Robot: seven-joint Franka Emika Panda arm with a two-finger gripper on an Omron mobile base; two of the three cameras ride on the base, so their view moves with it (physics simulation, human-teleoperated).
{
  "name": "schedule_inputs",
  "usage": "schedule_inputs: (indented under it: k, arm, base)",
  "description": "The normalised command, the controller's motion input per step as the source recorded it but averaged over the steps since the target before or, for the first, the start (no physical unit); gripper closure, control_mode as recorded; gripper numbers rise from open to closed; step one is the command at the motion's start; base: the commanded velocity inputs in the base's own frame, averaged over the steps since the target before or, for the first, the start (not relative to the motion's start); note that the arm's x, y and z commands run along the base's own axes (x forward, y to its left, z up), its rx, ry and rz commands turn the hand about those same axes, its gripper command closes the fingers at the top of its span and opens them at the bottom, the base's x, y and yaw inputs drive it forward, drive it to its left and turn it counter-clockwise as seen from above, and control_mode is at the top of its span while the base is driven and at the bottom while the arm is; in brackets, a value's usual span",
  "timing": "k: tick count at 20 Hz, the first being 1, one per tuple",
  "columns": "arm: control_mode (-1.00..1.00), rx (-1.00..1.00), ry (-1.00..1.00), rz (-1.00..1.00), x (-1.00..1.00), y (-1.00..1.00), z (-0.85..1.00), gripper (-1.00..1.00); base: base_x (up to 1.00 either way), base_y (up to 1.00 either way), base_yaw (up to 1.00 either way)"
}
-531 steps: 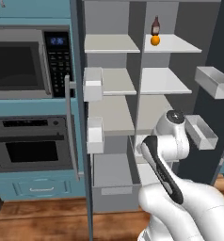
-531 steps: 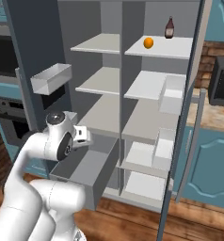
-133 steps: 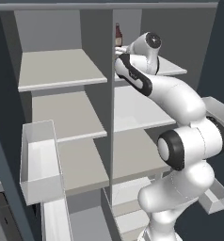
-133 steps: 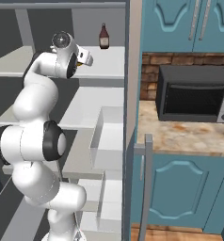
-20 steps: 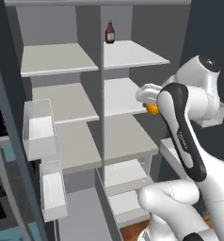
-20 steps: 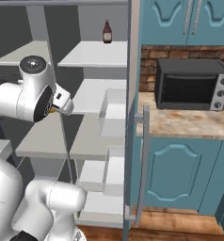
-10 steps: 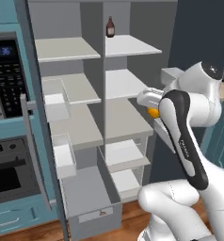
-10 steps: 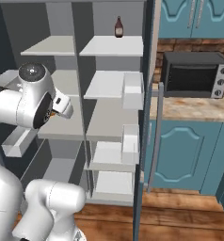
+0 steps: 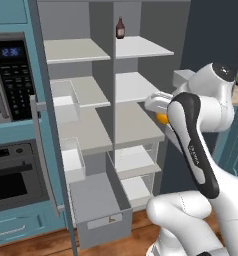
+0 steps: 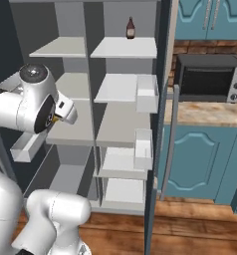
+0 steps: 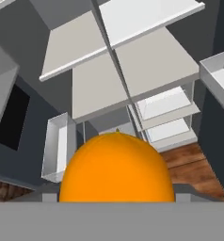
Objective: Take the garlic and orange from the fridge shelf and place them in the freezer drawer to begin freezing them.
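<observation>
In pincer [image 9: 160, 112]: one orange [image 11: 116, 168]; one bottle [image 9: 120, 28] on fridge shelf [image 9: 141, 46].

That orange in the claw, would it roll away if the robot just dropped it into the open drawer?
Probably not. The orange looks smooth and round, so it should roll on a flat surface. The freezer drawer is a deep box, so its walls would likely stop it. It looks firm in the claw, showing no squashing.

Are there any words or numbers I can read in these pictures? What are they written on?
"12:36", as best it reads, in small blue digits on the microwave display.
Small grey lettering on the arm's dark link: too small to read.
Label on the brown bottle: too blurred to read.
Buttons on the microwave keypad: unreadable.
</observation>
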Motion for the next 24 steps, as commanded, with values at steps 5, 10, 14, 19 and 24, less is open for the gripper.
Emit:
schedule_inputs:
  k: [5,10,14,19,24]
  arm:
    - [-1.0,-0.1,0.0,0.07,0.26,0.0,-0.91,1.0]
    - [-1.0,-0.17,0.03,0.07,0.82,0.01,-0.92,1.0]
    - [-1.0,-0.08,0.16,0.25,0.91,0.05,-1.0,1.0]
    - [-1.0,-0.06,0.06,0.29,0.68,0.11,-0.79,1.0]
    - [-1.0,-0.02,0.0,0.28,0.31,0.02,-0.45,1.0]
  base:
    - [0.0,0.0,0.0]
    - [0.0,0.0,0.0]
    - [0.0,0.0,0.0]
    - [0.0,0.0,0.0]
    - [0.0,0.0,0.0]
